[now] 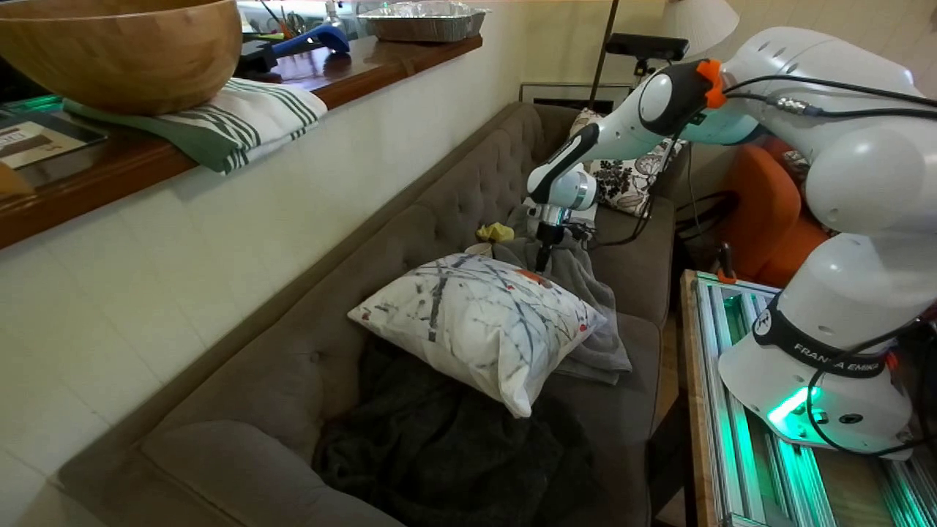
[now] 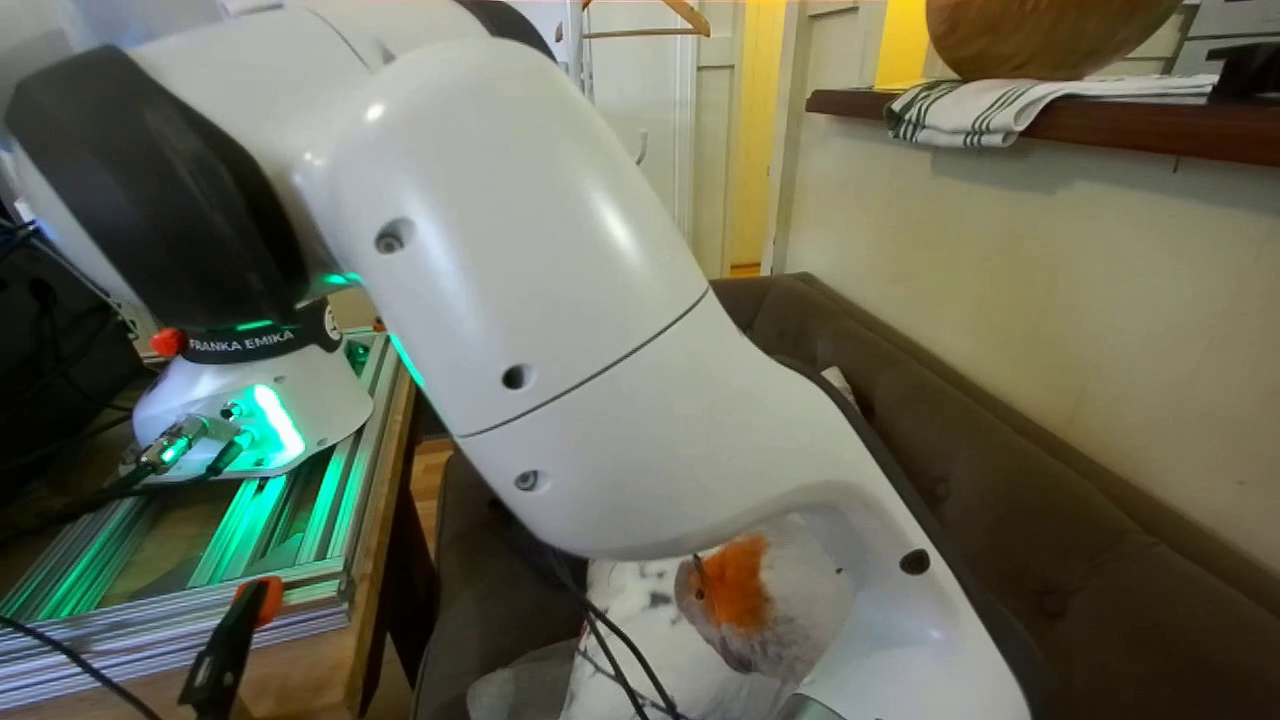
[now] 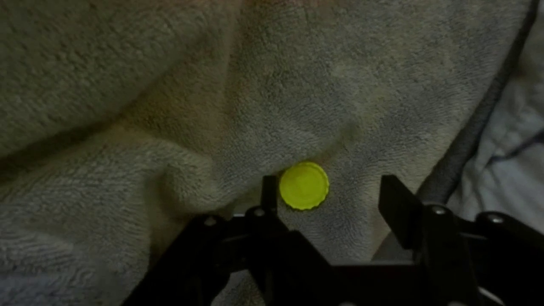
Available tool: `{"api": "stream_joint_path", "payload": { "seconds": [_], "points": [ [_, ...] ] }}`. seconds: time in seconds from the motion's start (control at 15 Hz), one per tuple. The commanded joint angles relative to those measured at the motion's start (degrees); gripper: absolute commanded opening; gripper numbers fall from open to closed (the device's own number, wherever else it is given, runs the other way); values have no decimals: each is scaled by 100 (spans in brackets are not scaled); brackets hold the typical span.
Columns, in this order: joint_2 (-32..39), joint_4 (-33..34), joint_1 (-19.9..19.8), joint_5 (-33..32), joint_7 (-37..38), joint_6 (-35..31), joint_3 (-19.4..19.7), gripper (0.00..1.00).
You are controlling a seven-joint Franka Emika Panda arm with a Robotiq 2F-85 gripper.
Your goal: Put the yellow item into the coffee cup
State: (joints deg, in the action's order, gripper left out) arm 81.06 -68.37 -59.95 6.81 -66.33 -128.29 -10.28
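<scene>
In the wrist view a round yellow cap with a ridged edge, the yellow item (image 3: 304, 185), lies on grey towelling. My gripper (image 3: 329, 186) is open around it in that picture, the left finger (image 3: 268, 193) close beside the cap and a wide gap on its right; whether that finger touches it, I cannot tell. An exterior view shows the gripper (image 1: 543, 260) pointing down at the grey towel (image 1: 585, 293), behind the patterned cushion. The pale coffee cup (image 1: 479, 249) stands beside the couch back, its lower part hidden by that cushion.
A crumpled yellow thing (image 1: 495, 233) sits right by the cup. The white patterned cushion (image 1: 476, 315) bulks up in front of the gripper, with a dark blanket (image 1: 439, 446) nearer. The couch back (image 1: 410, 241) runs along the wall. Black cables (image 2: 630, 650) hang off the arm.
</scene>
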Motion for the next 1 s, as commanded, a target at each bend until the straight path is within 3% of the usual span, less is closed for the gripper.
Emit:
{"api": "stream_joint_path", "payload": {
  "seconds": [0.0,0.33,0.4,0.93],
  "points": [
    [138,128,160,-24,104,-494,45,64],
    [220,120,335,-65,131,-750,103,50],
    [231,117,363,-67,125,-746,115,44],
    [322,147,633,-110,173,-740,368,47]
  ]
}}
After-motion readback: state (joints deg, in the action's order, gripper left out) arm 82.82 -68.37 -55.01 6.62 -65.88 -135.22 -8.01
